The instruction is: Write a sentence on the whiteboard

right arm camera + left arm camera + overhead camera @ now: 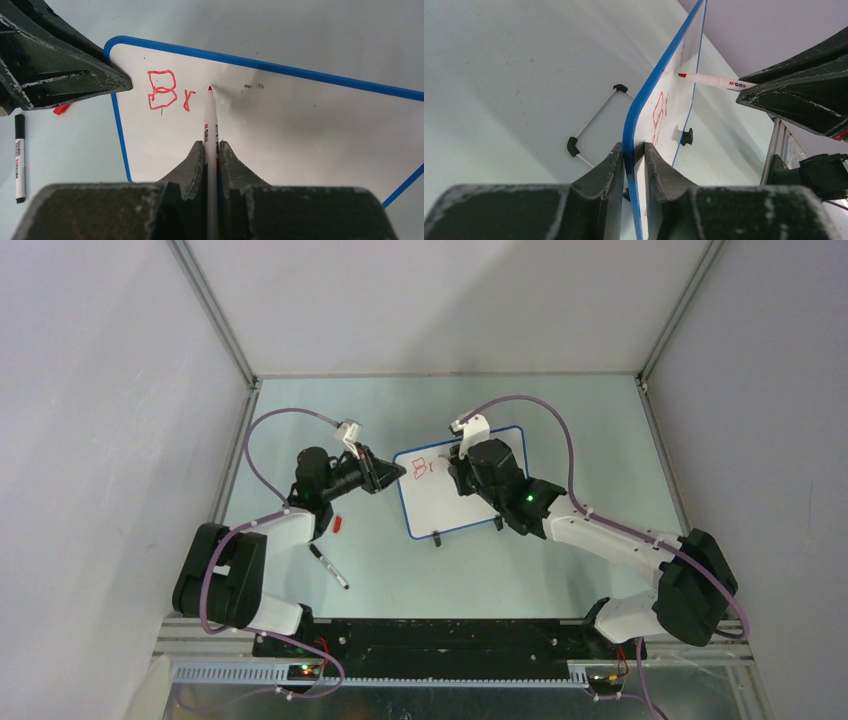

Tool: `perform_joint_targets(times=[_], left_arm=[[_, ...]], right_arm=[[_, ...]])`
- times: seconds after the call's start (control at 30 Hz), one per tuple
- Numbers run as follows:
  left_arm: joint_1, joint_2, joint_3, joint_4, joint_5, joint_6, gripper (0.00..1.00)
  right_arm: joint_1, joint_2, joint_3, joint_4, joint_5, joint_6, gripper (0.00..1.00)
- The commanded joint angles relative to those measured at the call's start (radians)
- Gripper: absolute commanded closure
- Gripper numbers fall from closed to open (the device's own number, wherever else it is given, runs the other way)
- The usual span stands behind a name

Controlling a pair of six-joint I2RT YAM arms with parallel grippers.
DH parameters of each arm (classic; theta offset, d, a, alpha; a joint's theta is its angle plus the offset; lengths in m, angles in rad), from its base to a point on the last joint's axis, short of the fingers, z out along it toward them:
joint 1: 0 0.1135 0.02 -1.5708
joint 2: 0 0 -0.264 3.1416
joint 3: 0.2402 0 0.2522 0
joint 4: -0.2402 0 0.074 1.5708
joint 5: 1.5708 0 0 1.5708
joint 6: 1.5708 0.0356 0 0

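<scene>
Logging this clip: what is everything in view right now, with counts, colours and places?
whiteboard: one, white with blue rim, mid-table.
writing: two letters, "Br", red, board's upper left corner.
red marker: one, white barrel, red tip, tip at the board right of the letters.
black marker: one, black and white, lying on the table by the left arm.
small red piece: one, perhaps a cap, near it.
clip feet: two, black, board's near edge.
table: one, pale green.
left hand: black, shut on the board's edge.
right hand: black, shut on the red marker.
</scene>
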Motion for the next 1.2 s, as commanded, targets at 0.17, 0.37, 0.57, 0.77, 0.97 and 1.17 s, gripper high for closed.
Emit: perform_joint_targets(times=[0.17, 0.37, 0.57, 0.77, 0.97, 1.17], left_arm=[[0.000, -0.018, 0.028, 0.008, -0.008, 0.021, 0.77], [0.000, -0.018, 0.028, 0.007, -0.008, 0.020, 0.77], [-0.001, -0.021, 0.028, 0.008, -0.010, 0.020, 0.77], [0.000, -0.020, 0.028, 0.008, -0.010, 0.020, 0.77], [-0.001, -0.018, 0.028, 0.009, -0.010, 0.019, 0.77], [0.000, -0.019, 0.028, 0.009, -0.009, 0.019, 0.77]], right_arm=[[0.002, 0.028, 0.062, 0.005, 0.025, -0.010, 1.00], [-0.001, 0.031, 0.066, 0.000, 0.030, -0.009, 1.00], [-0.003, 0.032, 0.065, -0.004, 0.028, -0.004, 1.00], [-0.001, 0.032, 0.065, -0.008, 0.020, -0.006, 1.00], [-0.001, 0.037, 0.065, -0.009, 0.009, -0.015, 1.00], [-0.001, 0.037, 0.066, -0.007, 0.003, -0.017, 1.00]])
